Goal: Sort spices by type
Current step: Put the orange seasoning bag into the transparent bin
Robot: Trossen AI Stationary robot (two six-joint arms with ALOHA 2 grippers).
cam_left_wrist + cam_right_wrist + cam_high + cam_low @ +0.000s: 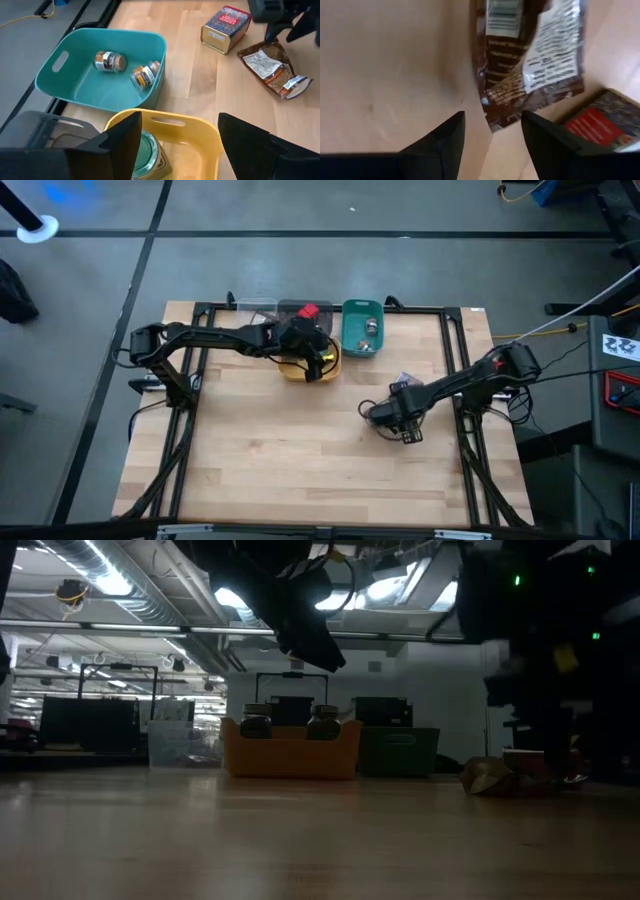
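My left gripper point(180, 119) hangs open over the yellow tray point(200, 131), which holds a green-capped jar point(145, 155). Beside it, two small round spice jars point(111, 61) lie on their sides in the teal tray point(85, 85). A blue box with a red label point(225, 27) and a brown crinkly packet point(272, 67) lie on the bare table toward the right. My right gripper point(492, 122) points down, open, with the packet's corner point(500, 117) showing between its fingers. Whether the fingers touch the packet does not show.
A dark tray with a red box point(307, 311) and a clear tray point(255, 310) stand at the far edge, left of the teal tray point(362, 328). Black frame rails point(455, 360) run along the table's sides. Bare wood point(290, 450) fills the near half.
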